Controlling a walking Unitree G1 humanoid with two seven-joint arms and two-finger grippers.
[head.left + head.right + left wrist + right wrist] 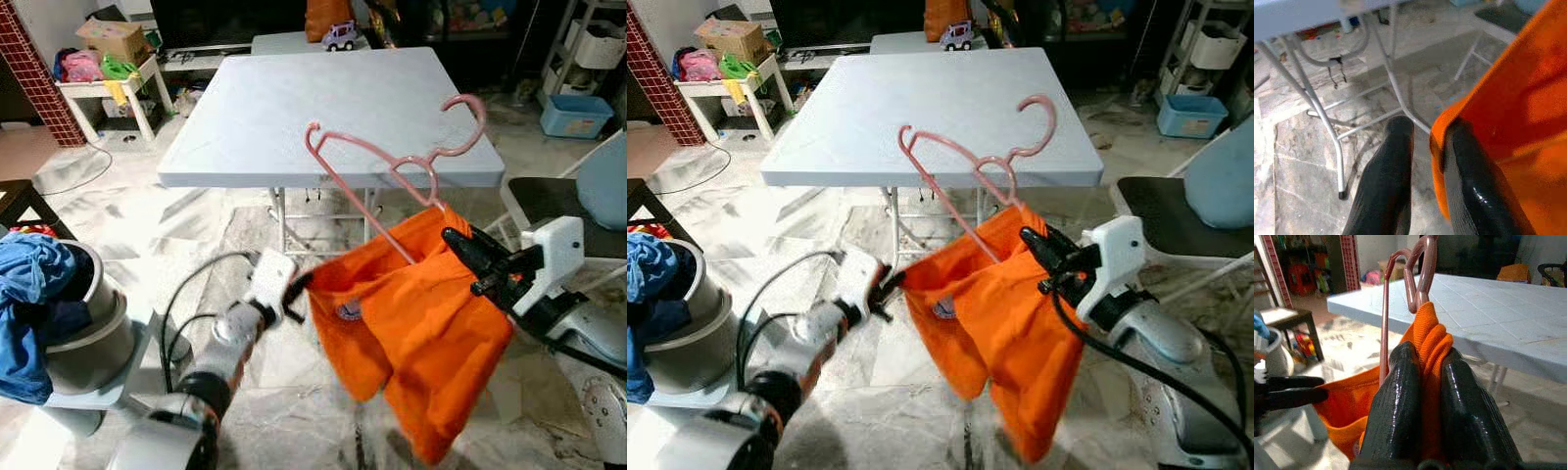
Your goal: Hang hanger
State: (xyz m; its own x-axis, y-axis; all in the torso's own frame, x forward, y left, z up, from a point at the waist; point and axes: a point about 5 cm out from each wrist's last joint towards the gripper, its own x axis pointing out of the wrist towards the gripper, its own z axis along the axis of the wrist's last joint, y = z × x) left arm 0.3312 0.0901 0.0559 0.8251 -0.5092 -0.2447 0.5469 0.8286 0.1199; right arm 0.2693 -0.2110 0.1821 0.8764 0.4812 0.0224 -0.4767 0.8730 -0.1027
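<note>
You hold the orange garment (416, 323) off the desk's (294, 108) near edge, left gripper (294, 292) open with one finger hooked in one edge and right gripper (470, 257) pinching the opposite edge, the pink hanger (392, 162) rising tilted nearest the right jaws.

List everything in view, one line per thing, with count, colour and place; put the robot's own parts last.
Orange cloth garment: one, orange, held up between both grippers in front of the table.
Pink plastic hanger: one, pink, sticking up out of the garment's top, hook uppermost.
Pale grey square folding table: one, pale grey, ahead of the robot.
Grey laundry bin: one, grey, at the robot's left, blue clothes heaped in it.
Small toy car: one, purple and white, beyond the table.
Blue storage box: one, blue, on the floor far right.
Left gripper: one, black fingers, open, one finger hooked in the garment's edge.
Right gripper: one, black fingers, shut on the garment's bunched top by the hanger.
</note>
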